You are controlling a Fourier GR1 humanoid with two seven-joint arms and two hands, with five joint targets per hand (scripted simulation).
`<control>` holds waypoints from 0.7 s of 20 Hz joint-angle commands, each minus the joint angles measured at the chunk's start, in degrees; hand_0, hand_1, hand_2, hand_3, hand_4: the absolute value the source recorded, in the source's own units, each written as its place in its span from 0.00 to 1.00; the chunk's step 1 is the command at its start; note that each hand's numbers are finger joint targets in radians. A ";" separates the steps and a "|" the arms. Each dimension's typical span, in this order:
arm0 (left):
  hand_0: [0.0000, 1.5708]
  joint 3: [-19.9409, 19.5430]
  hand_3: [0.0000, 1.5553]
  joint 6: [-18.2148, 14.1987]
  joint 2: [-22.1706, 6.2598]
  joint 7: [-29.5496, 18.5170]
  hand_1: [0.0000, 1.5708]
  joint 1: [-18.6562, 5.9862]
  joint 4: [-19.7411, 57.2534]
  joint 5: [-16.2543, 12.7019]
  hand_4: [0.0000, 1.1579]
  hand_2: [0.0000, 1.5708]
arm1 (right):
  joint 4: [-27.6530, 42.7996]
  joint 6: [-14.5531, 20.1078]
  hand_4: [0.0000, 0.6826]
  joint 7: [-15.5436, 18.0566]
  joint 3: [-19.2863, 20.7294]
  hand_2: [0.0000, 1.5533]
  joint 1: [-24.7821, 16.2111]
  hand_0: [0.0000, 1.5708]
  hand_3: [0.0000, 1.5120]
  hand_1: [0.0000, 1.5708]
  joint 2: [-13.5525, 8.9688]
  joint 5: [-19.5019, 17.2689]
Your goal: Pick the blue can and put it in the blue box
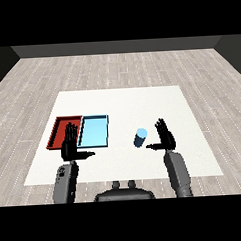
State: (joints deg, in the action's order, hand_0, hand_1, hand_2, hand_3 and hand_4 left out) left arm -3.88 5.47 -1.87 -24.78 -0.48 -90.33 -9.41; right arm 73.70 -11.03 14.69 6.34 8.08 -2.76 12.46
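Note:
A blue can (140,138) stands upright on the white table (121,102), right of the trays. My right hand (165,135) is just to the can's right, open, fingers straight and thumb pointing toward the can, not touching it. The light blue tray (94,131) lies left of the can with nothing in it. My left hand (70,144) is open over the boundary between the red tray (60,128) and the blue tray, covering part of the red tray's near right side.
The red tray lies flush against the blue tray's left side. White tabletop stretches behind the trays and to the right of my right hand. Grey wood floor surrounds the table.

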 commanded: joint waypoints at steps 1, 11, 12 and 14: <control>0.00 -2.37 0.00 1.87 -1.95 -2.45 0.00 -0.30 1.74 -1.12 0.00 0.00 | -4.91 1.75 0.00 -0.74 0.25 0.00 4.65 0.00 0.00 0.00 0.56 0.04; 0.00 -0.50 0.00 1.34 -1.42 0.78 0.00 3.01 -3.59 -1.05 0.00 0.00 | -15.72 0.26 0.00 7.70 -1.11 0.00 5.35 0.00 0.00 0.00 2.01 -1.57; 0.00 -0.67 0.00 -0.39 -0.51 -0.66 0.00 -2.03 2.96 0.23 0.00 0.00 | -13.84 -0.35 0.00 6.96 -1.70 0.00 4.59 0.00 0.00 0.00 1.06 -1.76; 0.00 -0.21 0.00 0.71 -0.89 -1.94 0.00 0.88 1.20 0.75 0.00 0.00 | -14.90 0.50 0.00 7.09 -1.40 0.00 6.38 0.00 0.00 0.00 1.33 -1.43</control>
State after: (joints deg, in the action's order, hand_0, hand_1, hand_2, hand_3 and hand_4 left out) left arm -4.46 5.67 -2.45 -26.44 -0.77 -88.34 -9.11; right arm 61.85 -10.70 19.52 5.45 13.13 -1.73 11.75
